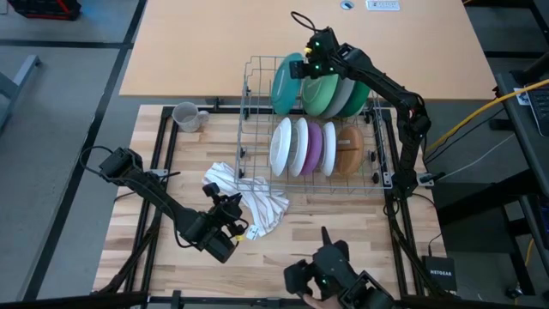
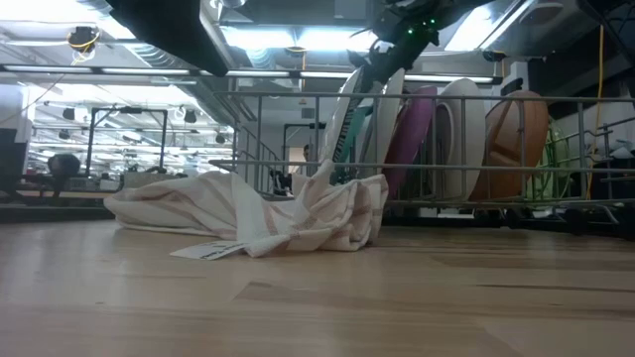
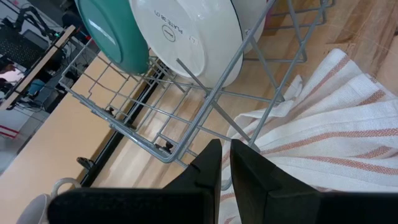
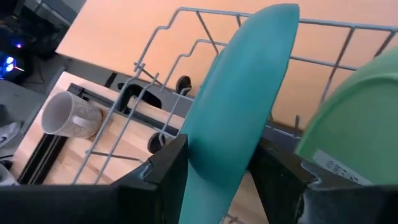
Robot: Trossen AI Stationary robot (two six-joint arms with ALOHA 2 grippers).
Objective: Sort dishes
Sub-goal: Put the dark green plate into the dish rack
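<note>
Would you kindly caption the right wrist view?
Right gripper fingers straddle the upright teal plate in the wire rack.

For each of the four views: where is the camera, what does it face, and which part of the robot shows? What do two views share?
High: overhead, straight down on the table; both arms.
Low: table height, facing the cloth and rack; the right arm above.
Left wrist: above the cloth; left gripper shut.
Right wrist: at the rack; right gripper clamps the teal plate.
Shared: both wrist views show the mug.
</note>
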